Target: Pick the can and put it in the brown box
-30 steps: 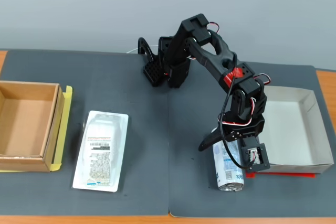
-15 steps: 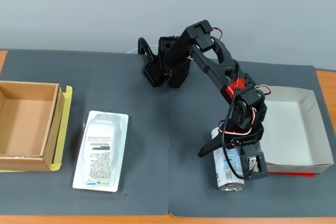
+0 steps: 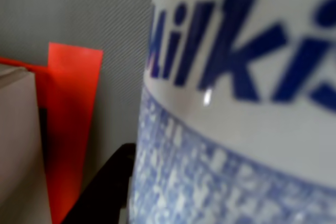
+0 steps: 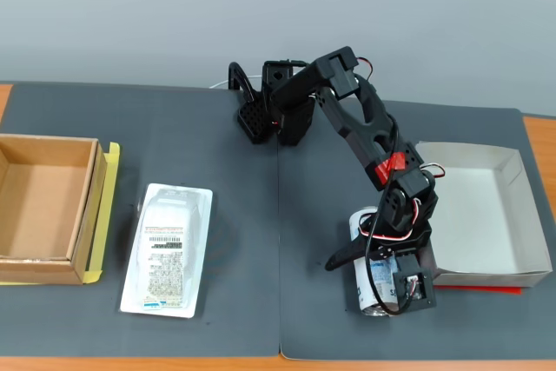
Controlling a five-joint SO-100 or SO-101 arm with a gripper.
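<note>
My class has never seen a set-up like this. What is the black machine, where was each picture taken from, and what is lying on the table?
The black machine is a small robot arm with a two-finger gripper. The fixed view looks down at the grey table from the front. The wrist view comes from a camera on the gripper, so the can fills it. In the fixed view the can lies on its side beneath the lowered gripper, whose fingers straddle it; they do not grip it yet. Beside it sits a white box on a red sheet. A white packet lies mid-left, the brown box far left.
</note>
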